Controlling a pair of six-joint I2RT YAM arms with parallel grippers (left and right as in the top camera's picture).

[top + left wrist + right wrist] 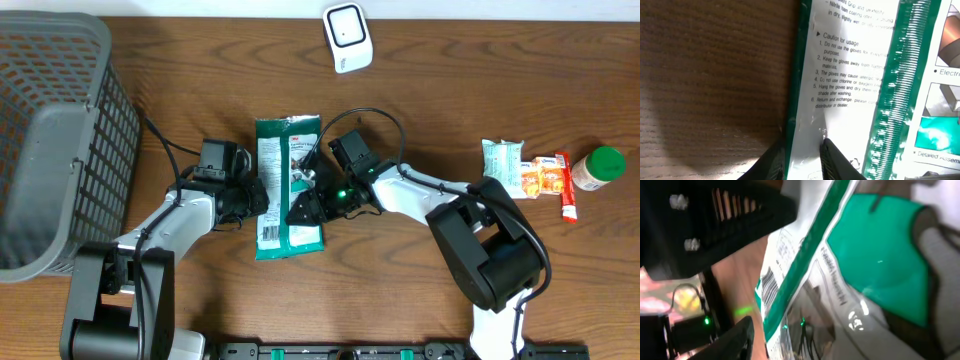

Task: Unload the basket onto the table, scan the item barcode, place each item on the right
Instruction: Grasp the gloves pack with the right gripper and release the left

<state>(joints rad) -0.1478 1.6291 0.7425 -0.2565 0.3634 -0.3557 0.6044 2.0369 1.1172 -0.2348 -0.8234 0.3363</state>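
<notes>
The item is a green and white glove package (288, 185) lying flat on the wooden table. Its printed back fills the right part of the left wrist view (855, 75). My left gripper (255, 197) is part open at the package's left edge, with a dark finger (837, 162) on either side of the white film. My right gripper (303, 207) is at the package's right edge. In the right wrist view one finger (735, 340) shows, a thin strip of table away from the package (875, 260); the other finger is at the upper left. A barcode (770, 282) shows on the white strip. The white scanner (347, 37) stands at the back.
A grey mesh basket (60, 120) fills the left side. At the right lie a pale green packet (505, 165), an orange packet (545, 178), a red tube (565, 185) and a green-capped bottle (598, 168). Black cables loop over the package's top.
</notes>
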